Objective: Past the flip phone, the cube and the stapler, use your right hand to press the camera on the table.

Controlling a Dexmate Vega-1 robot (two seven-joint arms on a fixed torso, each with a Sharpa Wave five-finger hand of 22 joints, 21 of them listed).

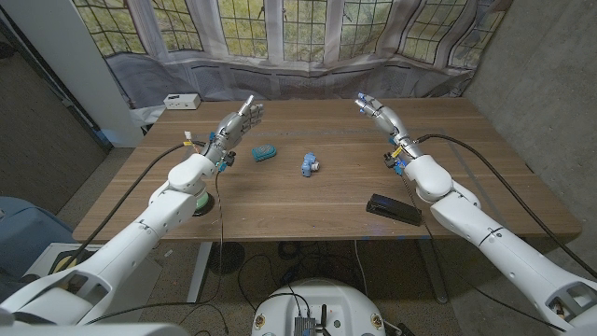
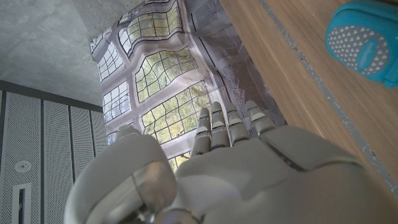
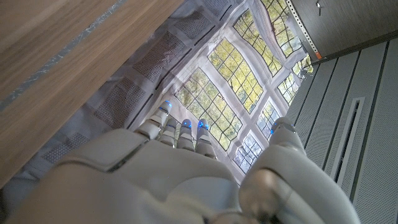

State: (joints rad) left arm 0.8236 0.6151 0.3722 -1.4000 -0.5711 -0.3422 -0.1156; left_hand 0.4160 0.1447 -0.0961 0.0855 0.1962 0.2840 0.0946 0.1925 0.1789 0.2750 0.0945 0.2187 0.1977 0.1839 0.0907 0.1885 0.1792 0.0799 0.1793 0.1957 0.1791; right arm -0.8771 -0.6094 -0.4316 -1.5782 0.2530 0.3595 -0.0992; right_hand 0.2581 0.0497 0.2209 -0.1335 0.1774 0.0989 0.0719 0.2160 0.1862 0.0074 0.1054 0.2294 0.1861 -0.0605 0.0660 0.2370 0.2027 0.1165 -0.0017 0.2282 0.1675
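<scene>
Reach toward the table middle is what the coming move depends on. The right hand [image 1: 378, 114] hangs in the air over the far right part of the table [image 1: 280, 210], fingers straight and a little apart, holding nothing. The right wrist view shows the same hand [image 3: 180, 174] from behind, fingers extended toward the window.

I cannot say for certain which object is the camera. My best guess is the small blue and white object [image 1: 309, 164] near the table centre, but it is too small to be sure. From the right hand it lies to the robot's left and nearer to the robot, well apart from the fingertips. Its longer side seems to run roughly from near to far, slightly tilted.

The left hand [image 1: 238, 124] is also raised and empty, fingers spread, and it stands about as near to this object as the right one does. Just beside it lies a teal object [image 1: 264, 152] with white dots, also seen in the left wrist view [image 2: 364, 43].

A black oblong object [image 1: 393, 208] lies near the front edge, close to the right forearm – the arm could brush it when lowering. A white box [image 1: 182, 101] sits at the far left corner, out of the way.
</scene>
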